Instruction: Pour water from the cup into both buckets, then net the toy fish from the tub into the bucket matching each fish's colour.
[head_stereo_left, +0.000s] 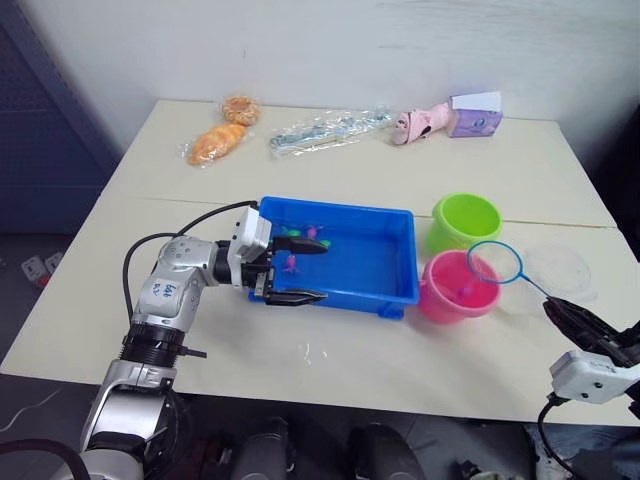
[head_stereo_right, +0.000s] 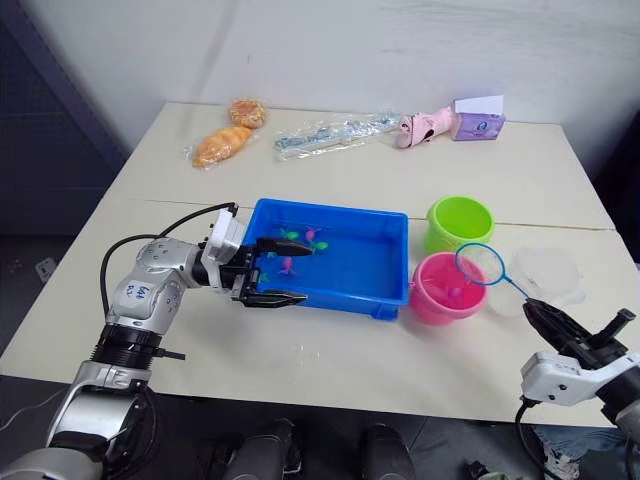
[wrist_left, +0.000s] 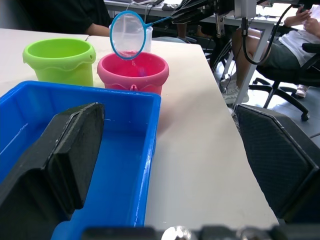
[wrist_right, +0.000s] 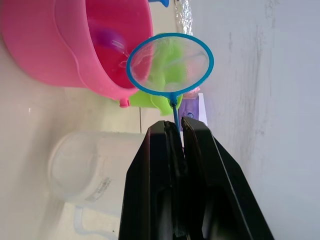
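Your right gripper (wrist_right: 177, 131) is pinching the net (head_stereo_left: 494, 262) above the pink bucket (head_stereo_left: 455, 287); your left gripper (head_stereo_left: 300, 271) is gaping wide, empty, straddling the tub's (head_stereo_left: 400, 262) wall

Layout around the tub (head_stereo_left: 400, 262)

On the table (head_stereo_left: 330, 350), two buckets (head_stereo_left: 465, 220) stand just right of the tub, one behind the other; the cup (head_stereo_left: 558, 272) lies right of them. Toy fish (head_stereo_left: 311, 234) sit in the tub's left part. The net (head_stereo_left: 494, 262) hangs over the nearer bucket. Packets (head_stereo_left: 330, 128) lie well behind the tub.
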